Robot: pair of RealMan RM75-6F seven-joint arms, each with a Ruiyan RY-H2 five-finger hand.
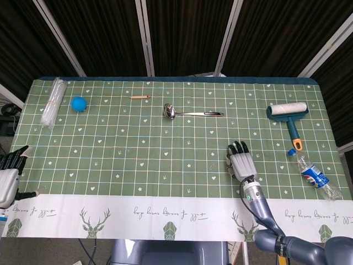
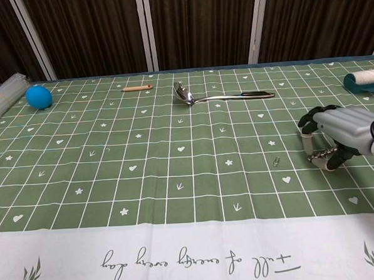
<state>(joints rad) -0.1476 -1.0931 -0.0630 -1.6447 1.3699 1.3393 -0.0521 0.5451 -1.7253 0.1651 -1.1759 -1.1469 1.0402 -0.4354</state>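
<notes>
Right hand [image 2: 334, 137]: fingers curled downward, holding nothing, low over the tablecloth [image 1: 165, 182] | paper clip [image 2: 276, 161]: just beside it, not yet picked up | left hand [image 1: 7, 175]: near edge, fingers spread, empty | ladle [image 1: 190, 113], blue ball [image 1: 79, 103]: far side, well apart.

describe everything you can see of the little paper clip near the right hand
The paper clip is a tiny thing of thin bent wire that looks like silvery metal. It lies flat on the green checked tablecloth, with its long side running roughly toward the far edge of the table. It sits just left of the right hand, whose fingers curl down toward the cloth beside it. A gap shows between clip and fingertips, so nothing but the cloth touches it. Finer detail is too small to tell.
</notes>
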